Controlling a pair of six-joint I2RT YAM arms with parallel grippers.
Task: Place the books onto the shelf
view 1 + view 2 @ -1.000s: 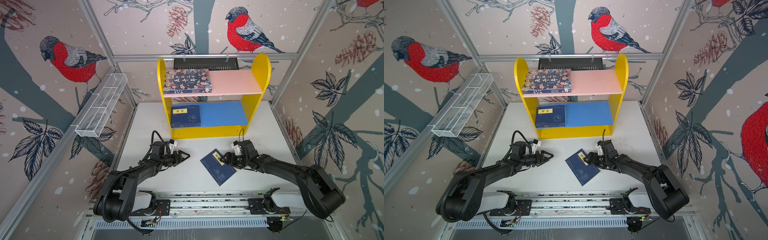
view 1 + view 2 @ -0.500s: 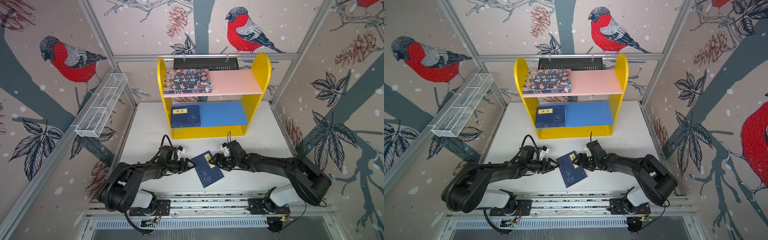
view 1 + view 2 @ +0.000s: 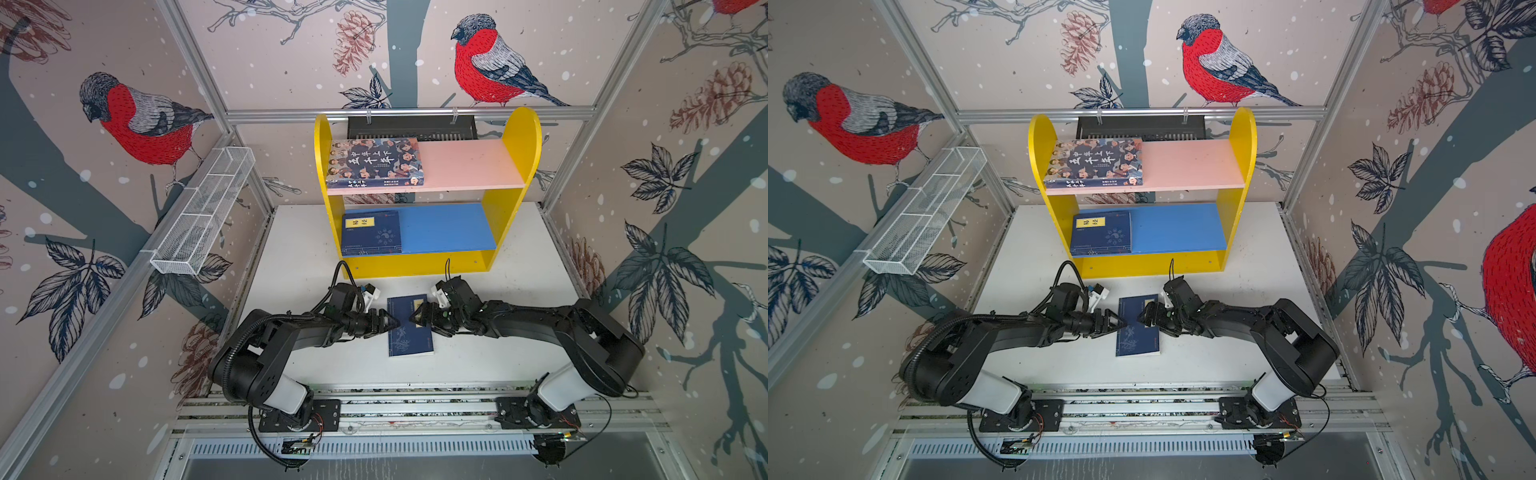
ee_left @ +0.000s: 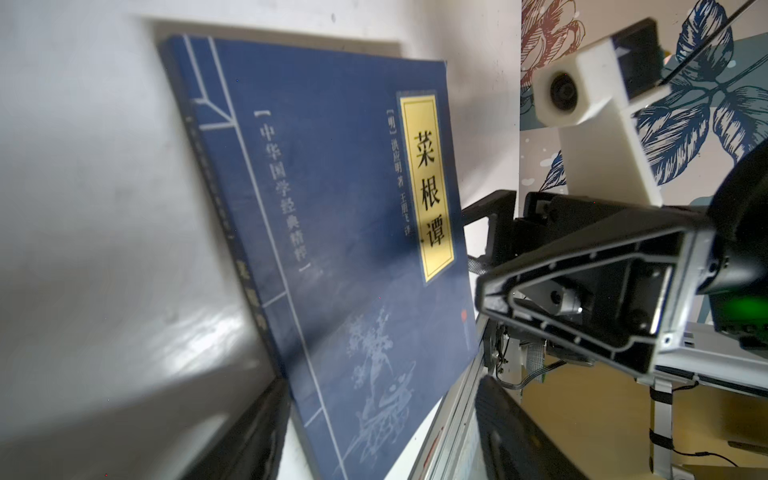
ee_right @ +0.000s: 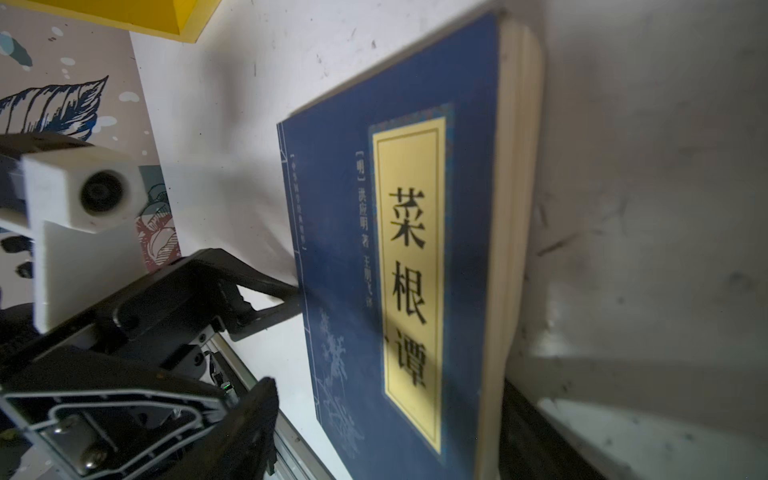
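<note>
Book (image 3: 409, 343) straightened, slid left; label (image 4: 426, 187) 菜根谭.

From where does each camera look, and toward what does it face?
Top views: high above the arms' bases, both look down at the table, the shelf and both whole arms.
Left wrist: low on its arm, faces the blue book; own fingers show, right gripper opposite.
Right wrist: low on its arm, faces the same book; own fingers and left gripper show.
Shared: both wrist views show the book's yellow label.
</note>
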